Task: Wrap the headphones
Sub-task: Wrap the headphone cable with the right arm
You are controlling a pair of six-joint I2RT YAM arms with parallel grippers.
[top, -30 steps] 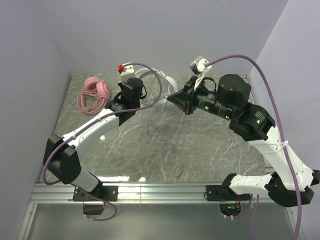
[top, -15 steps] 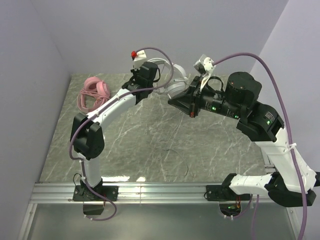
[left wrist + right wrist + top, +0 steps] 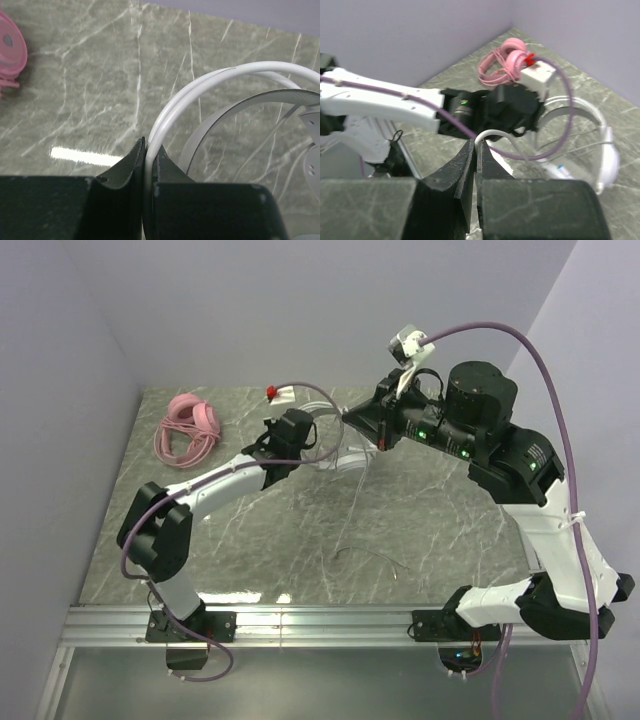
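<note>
Two headsets in view. Far left, toward the back of the desk (image 3: 250, 540), lies the pink headset (image 3: 185, 430). Its pink cable is bunched around it, and it is well apart from both arms.

Centre: the left pincer (image 3: 146, 150) is clamped on the white tubular headband (image 3: 235, 70) of the white headset (image 3: 348, 455), jaws together with the tube pinched between them. The headset looks raised off the desk, carried between the two arms.

Right of it: the right pincer (image 3: 475, 147) has its jaws together on a thin white loop (image 3: 492, 134). The loop seems to belong to the same headset, but I cannot tell which part it is. Below, the thin white cable (image 3: 365, 551) drops from the headset and trails loose over the desk.

Step in hand, as judged: winding that cable round the white headset. Some turns are visible already.

To do it well:
- Hold the band steady with one pincer as the anchor.
- Free the other and take the cable close to the earcup, not at its far end.
- Lay the turns snug and side by side, with light tension so the thin wire neither kinks nor slides off.
</note>
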